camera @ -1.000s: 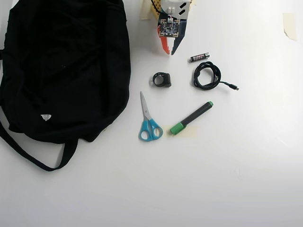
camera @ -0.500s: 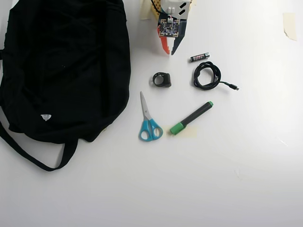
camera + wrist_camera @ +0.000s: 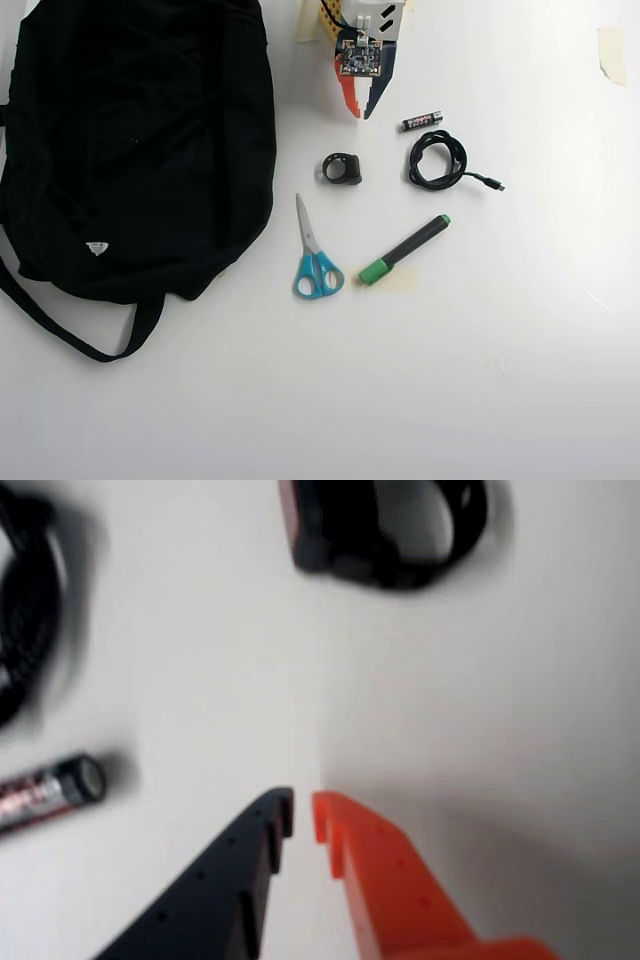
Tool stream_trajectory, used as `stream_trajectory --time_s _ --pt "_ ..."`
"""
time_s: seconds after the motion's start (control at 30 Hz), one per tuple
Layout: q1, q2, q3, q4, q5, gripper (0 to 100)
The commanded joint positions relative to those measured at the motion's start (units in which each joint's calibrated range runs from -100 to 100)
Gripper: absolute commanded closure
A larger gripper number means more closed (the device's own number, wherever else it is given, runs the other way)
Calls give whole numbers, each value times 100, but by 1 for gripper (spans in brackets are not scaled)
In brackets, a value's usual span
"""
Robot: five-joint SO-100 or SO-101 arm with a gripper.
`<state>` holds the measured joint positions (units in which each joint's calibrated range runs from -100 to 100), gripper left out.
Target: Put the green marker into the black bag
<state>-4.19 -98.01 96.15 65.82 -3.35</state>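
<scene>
The green marker (image 3: pixel 405 248), black barrel with a bright green cap, lies slanted on the white table, cap toward the lower left in the overhead view. It does not show in the wrist view. The black bag (image 3: pixel 130 140) lies flat at the left, strap trailing below it. My gripper (image 3: pixel 359 112) hangs at the top centre, far above the marker and right of the bag. In the wrist view my gripper (image 3: pixel 303 812) has its black and orange fingers together with only a thin gap, holding nothing.
Blue-handled scissors (image 3: pixel 315 255) lie left of the marker. A small black ring-shaped object (image 3: pixel 343 168) (image 3: pixel 390 530) sits just below the gripper. A battery (image 3: pixel 422 121) (image 3: pixel 50 790) and a coiled black cable (image 3: pixel 437 160) (image 3: pixel 25 600) lie to its right. Tape (image 3: pixel 612 50) is stuck at the far right.
</scene>
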Motion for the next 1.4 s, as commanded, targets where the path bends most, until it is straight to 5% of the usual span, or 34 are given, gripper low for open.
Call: stream_trajectory --time_s 0.0,0.3,0.87,1.37 --pt "-30 332 -486 -407 -33 97" --pt "-217 1610 -2427 -1087 -33 97" --pt "-307 5286 -4682 -3947 30 97" --pt "-112 8050 -7980 -4153 188 97"
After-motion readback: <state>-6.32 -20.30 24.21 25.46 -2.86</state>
